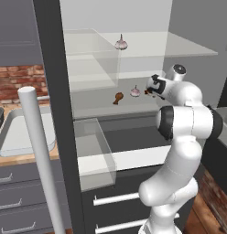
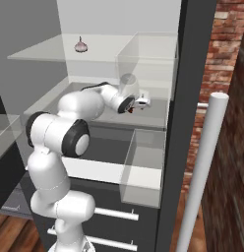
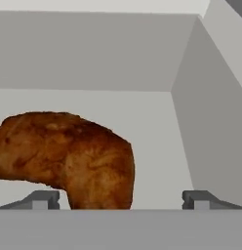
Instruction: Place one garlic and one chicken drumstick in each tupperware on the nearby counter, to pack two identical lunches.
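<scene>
Inside the fridge, a chicken drumstick (image 3: 69, 158) lies between the hand's (image 3: 120, 200) spread-apart fingertips.

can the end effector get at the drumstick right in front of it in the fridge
Probably yes: the end effector is open, and the chicken drumstick lies close between its fingertips on the fridge shelf, nothing between them.
</scene>
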